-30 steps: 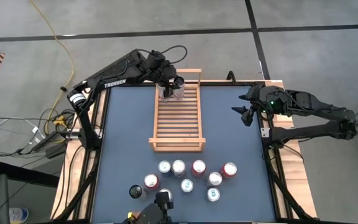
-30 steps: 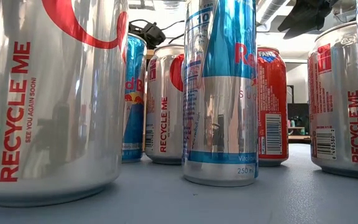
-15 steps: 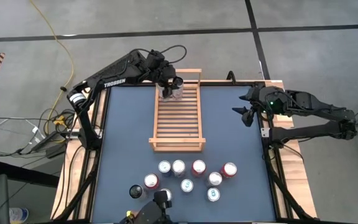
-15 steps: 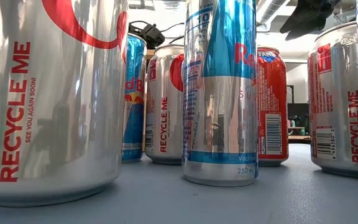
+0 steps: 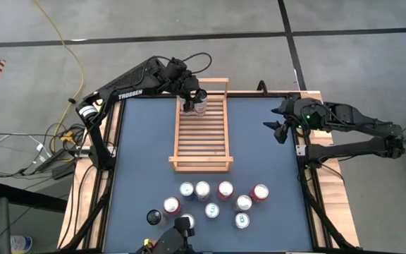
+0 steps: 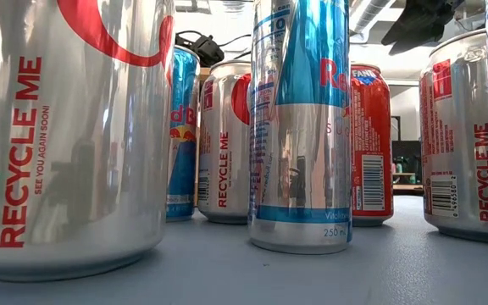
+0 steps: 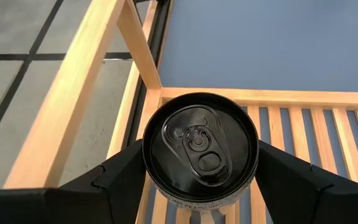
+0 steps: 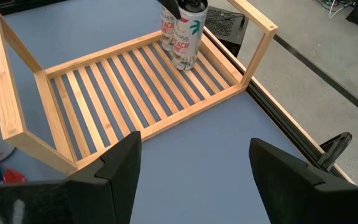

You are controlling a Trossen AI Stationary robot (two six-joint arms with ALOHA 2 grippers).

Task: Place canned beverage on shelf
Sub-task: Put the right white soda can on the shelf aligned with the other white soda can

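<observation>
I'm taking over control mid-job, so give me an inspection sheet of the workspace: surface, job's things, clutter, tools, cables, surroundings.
Surface: dark blue table top, wooden edging.
Job's things: slatted shelf at the table's far middle; black-topped can at its far end, another can right beside it; cluster of cans at the near edge.
Clutter: nothing seen.
Tools: left tool closed on the black-topped can over the shelf; right tool open, empty, waiting at the table's right edge.
Cables: yellow cable and dark leads on the floor, left of the table.
Surroundings: grey floor, dark seams.
</observation>
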